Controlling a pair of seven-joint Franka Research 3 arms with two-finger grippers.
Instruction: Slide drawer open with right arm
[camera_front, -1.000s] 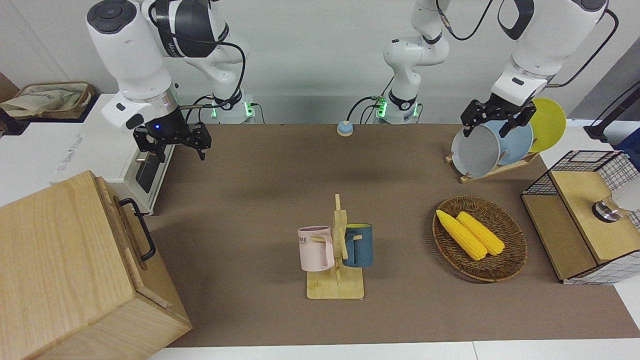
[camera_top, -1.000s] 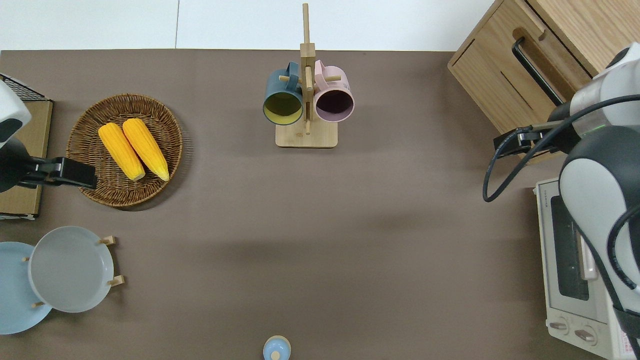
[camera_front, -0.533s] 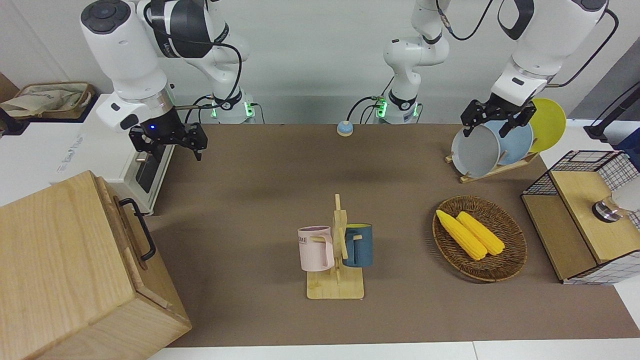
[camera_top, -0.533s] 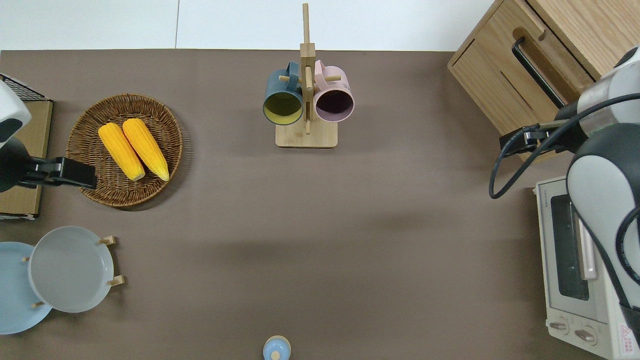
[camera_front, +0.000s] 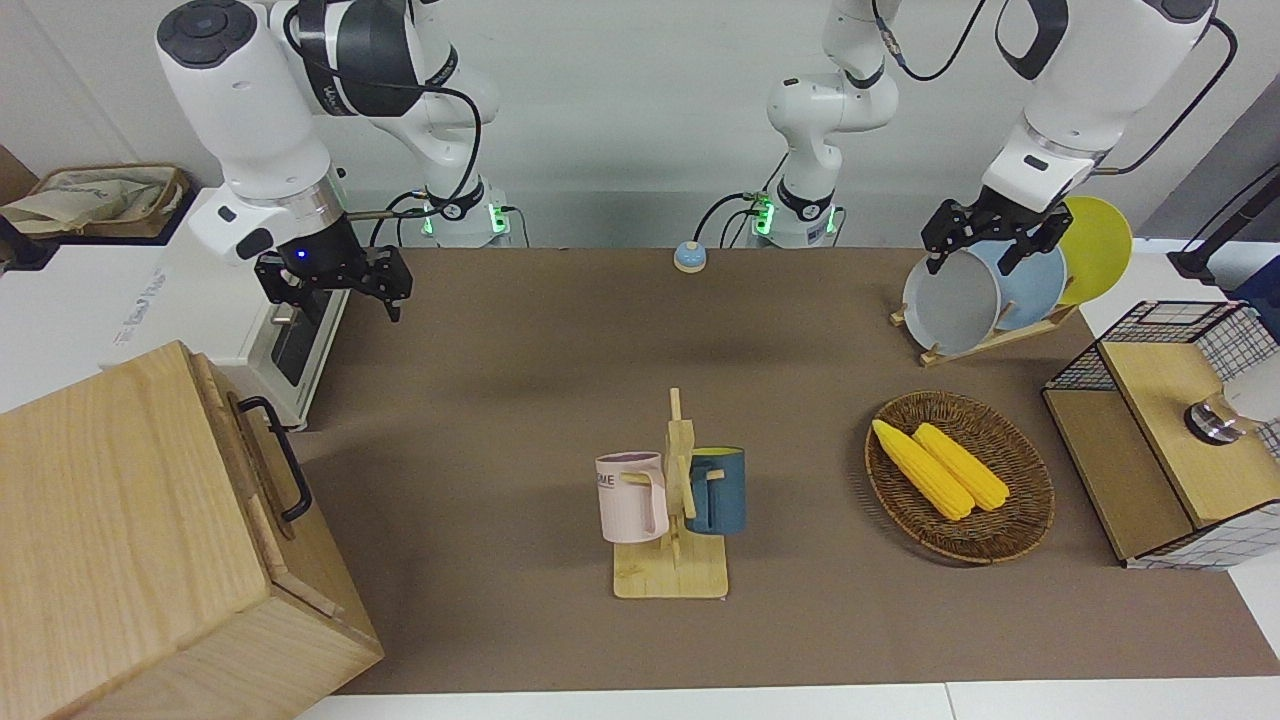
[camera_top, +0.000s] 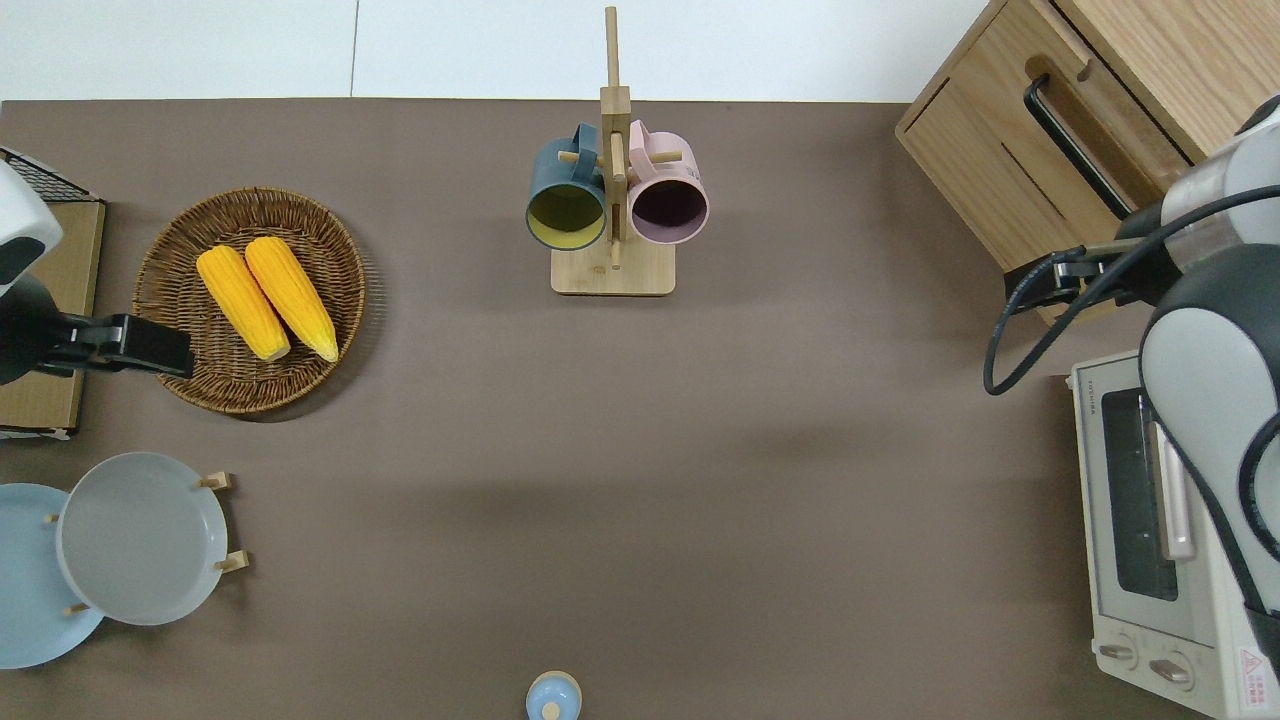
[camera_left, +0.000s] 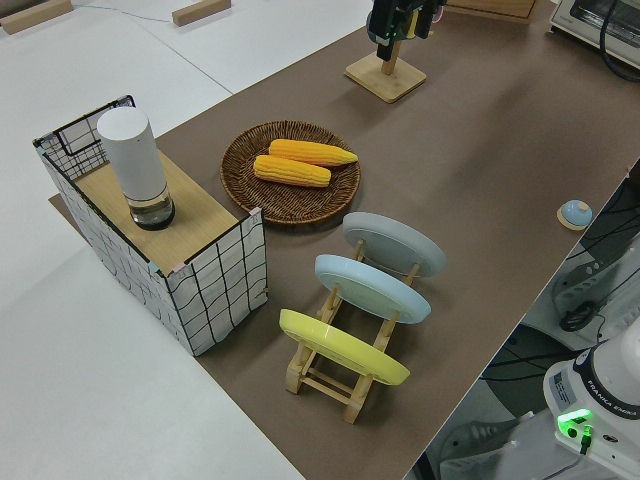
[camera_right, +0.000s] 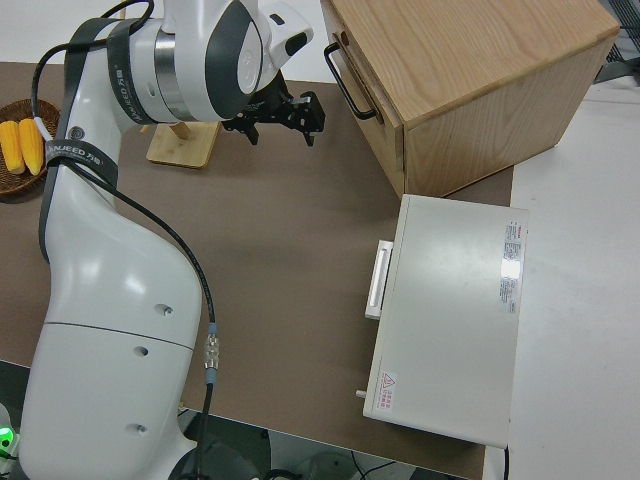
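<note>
Right gripper (camera_front: 332, 297): up in the air, fingers spread, nothing between them; blue light lit on its body. In the overhead view mostly hidden under the arm's own wrist, sits over the table by the cabinet's corner nearest the robots and the toaster oven's farther end. Not touching the handle.
Right arm (camera_front: 250, 120): white, bent down from the base toward its end of the table; black cable loops off the wrist.
Drawer (camera_top: 1075, 135): light-wood front near the top of the cabinet, looks pushed in, front about level with the cabinet face.
Handle (camera_front: 283, 458): black metal loop on the drawer front, free, well apart from the right gripper.
Cabinet (camera_front: 120, 540): large pale wooden box at the right arm's end of the table, farther from the robots than the toaster oven, set at an angle.
Toaster oven (camera_right: 450, 320): white, silver bar handle, just beside the cabinet, nearer to the robots.
Left arm (camera_front: 1080, 90): parked.
Left gripper (camera_front: 985, 250): fingers spread, empty.
Mug rack (camera_front: 675, 520): wooden, mid-table, pink mug (camera_front: 632, 497) and blue mug (camera_front: 718, 490) hanging on it.
Wicker basket (camera_front: 1010, 535): holds two corn cobs (camera_front: 940, 467), toward the left arm's end.
Plate rack (camera_left: 345, 375): grey, blue and yellow plates standing on edge.
Wire-mesh cabinet (camera_left: 215, 285): white cylinder on its wooden top.
</note>
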